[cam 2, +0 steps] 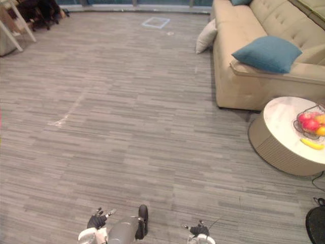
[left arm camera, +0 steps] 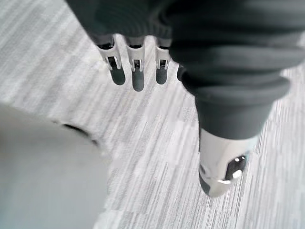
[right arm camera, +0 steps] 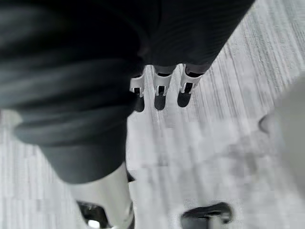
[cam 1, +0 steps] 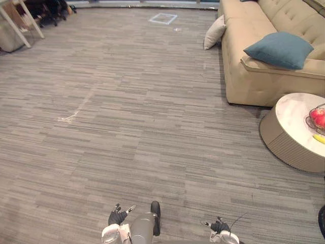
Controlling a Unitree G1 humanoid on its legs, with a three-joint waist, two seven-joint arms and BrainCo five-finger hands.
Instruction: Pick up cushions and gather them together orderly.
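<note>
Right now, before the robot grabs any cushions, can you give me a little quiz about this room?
1. True or false: the blue cushion lies on the sofa.
2. Where is the white cushion? A: up on the sofa seat. B: on the floor, leaning on the sofa's front. C: under the blue cushion.
3. Fill in: the left hand and right hand, fingers straight, hold ____.
Key: 1 true. 2 B. 3 nothing.

Light: bright, even, diffuse across the grey carpet (cam 1: 127, 127).
Shadows: soft, narrow, under the blue cushion (cam 1: 279, 48), along the sofa (cam 1: 254, 86) base, beneath the round table (cam 1: 284, 147).
Glare: mild, on the pale tabletop.
</note>
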